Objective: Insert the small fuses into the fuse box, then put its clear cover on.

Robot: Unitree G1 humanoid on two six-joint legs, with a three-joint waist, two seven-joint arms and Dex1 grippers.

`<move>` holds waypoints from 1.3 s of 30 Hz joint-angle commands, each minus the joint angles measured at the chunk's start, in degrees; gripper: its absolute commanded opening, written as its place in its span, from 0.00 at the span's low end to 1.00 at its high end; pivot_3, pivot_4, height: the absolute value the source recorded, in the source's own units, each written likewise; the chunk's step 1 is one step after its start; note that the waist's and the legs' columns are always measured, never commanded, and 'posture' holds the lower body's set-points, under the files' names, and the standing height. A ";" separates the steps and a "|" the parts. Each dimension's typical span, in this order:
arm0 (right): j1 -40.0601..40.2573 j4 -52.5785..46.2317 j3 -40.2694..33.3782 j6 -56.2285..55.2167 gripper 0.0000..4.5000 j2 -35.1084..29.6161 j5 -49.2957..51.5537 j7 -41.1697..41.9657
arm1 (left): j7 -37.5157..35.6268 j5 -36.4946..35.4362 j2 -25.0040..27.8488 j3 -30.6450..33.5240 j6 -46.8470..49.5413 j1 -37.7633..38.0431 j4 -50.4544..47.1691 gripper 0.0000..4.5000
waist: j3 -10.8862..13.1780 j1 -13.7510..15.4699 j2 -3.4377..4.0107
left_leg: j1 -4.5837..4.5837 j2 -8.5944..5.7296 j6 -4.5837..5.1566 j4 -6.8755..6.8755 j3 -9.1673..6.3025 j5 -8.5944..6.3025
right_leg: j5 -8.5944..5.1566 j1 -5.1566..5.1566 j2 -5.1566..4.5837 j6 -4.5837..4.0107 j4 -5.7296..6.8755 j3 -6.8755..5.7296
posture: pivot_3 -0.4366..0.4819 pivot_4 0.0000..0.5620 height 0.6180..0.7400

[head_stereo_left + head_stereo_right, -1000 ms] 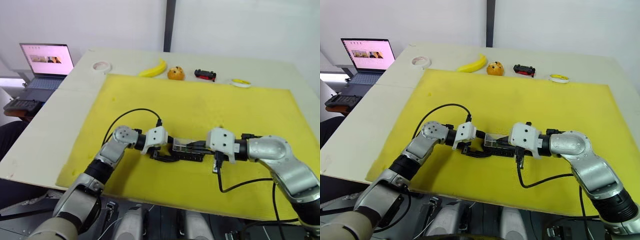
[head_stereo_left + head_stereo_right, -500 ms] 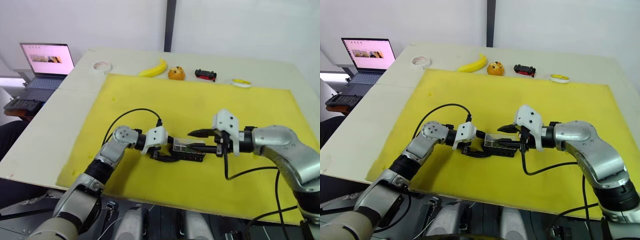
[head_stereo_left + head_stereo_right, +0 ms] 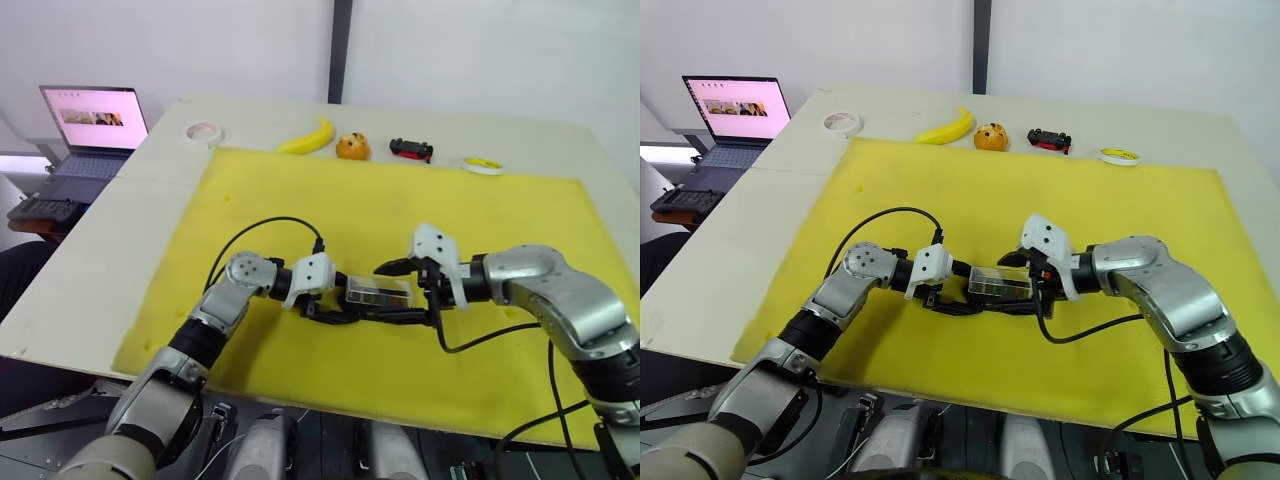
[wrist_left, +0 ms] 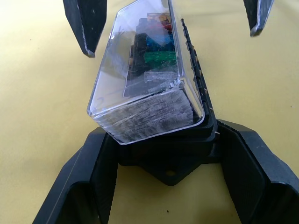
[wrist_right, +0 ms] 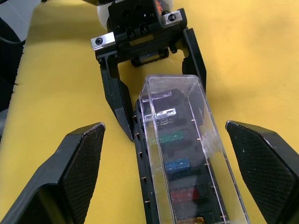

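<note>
The black fuse box [image 3: 372, 309] lies on the yellow mat [image 3: 300, 200], with the clear cover [image 3: 378, 291] resting on top of it. Through the cover [image 5: 187, 140] I see the small fuses in their slots, among them a green one [image 5: 170, 136], a blue one [image 5: 177, 164] and a red one [image 5: 183, 193]. My left gripper [image 3: 335, 310] is shut on the box's left end, its fingers [image 4: 84, 186] clasping the black base [image 4: 168, 161]. My right gripper [image 3: 396, 293] stands open astride the right end, its fingers [image 5: 74, 168] apart from the cover. I cannot tell whether the cover is fully seated.
Along the table's far side lie a white tape roll [image 3: 203, 132], a banana [image 3: 308, 138], a muffin, a black-and-red toy car [image 3: 410, 150] and a yellow tape roll [image 3: 483, 165]. A laptop [image 3: 93, 125] stands off the table's left edge.
My right gripper has opened wide, letting go at the cover, drew back to the right, then came in again around the box's right end. The left gripper has held still.
</note>
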 commanded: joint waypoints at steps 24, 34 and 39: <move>2.93 -3.94 0.00 -8.66 0.38 -0.85 -7.04 -1.39 | 0.38 0.70 0.24 0.29 0.21 -0.02 -0.83 0.57 | 0.00 0.01 0.00 | -0.01 0.00 0.00 0.00 0.00 0.00 | 0.00 -0.01 0.02 0.00 0.00 0.00 | 0.48 0.27 1.00; 5.20 -6.42 -0.77 -9.97 0.38 -2.85 -7.95 -0.67 | 0.23 0.81 0.27 0.32 -0.26 -0.15 -0.31 0.57 | 0.00 0.00 0.00 | 0.00 0.00 0.00 0.00 0.02 0.00 | 0.00 -0.01 0.04 0.00 0.01 0.00 | 0.48 0.27 1.00; 3.25 -5.28 1.69 -8.98 0.38 -2.71 -9.51 0.24 | 0.26 0.82 0.11 0.25 -0.46 -0.14 -0.36 0.57 | 0.00 -0.04 0.00 | 0.00 0.00 0.00 0.00 0.02 0.00 | 0.00 -0.01 0.05 0.00 0.01 -0.01 | 0.48 0.27 1.00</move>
